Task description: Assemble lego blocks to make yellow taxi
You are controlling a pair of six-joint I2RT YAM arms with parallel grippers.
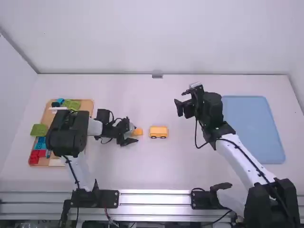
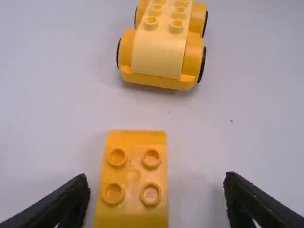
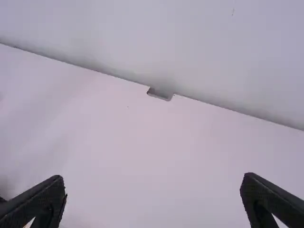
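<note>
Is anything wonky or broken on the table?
One thing looks odd: a green block pokes out over the left edge of the tray, instead of sitting fully inside. The yellow car stands upright, and I see nothing broken or spilled.

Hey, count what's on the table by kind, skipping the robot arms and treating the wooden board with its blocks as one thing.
Yellow plastic wheeled car: 1
Loose yellow-orange studded plastic block: 1
Tan rectangular wooden board: 1
Flat blue plastic tray: 1
Total: 4
</note>
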